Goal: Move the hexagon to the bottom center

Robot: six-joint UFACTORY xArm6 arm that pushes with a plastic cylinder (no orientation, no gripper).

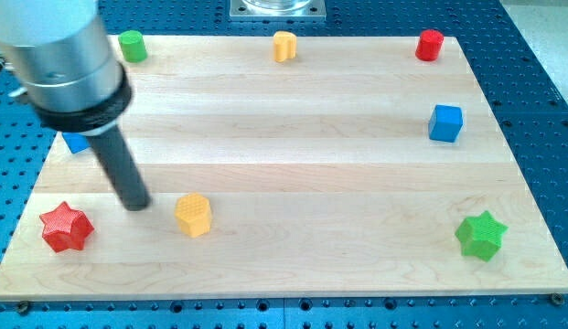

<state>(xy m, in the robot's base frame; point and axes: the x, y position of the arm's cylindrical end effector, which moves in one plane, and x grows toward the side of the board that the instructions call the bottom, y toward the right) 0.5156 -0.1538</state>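
My tip [137, 205] rests on the board [293, 119], just left of the yellow hexagon [193, 215], not touching. The hexagon stands upright, with no long axis visible. The rod is bare, holding nothing.

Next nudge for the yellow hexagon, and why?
Probably slide my tip toward the view's right into the yellow hexagon. The tip sits just left of it, and the hexagon lies left of the board's bottom center.

Tip [137, 205] just left of hexagon [193, 215]; star [65, 228] further left.

Hexagon [193, 214] yellow; stars red [65, 228], green [481, 235]; cube [445, 122] blue.
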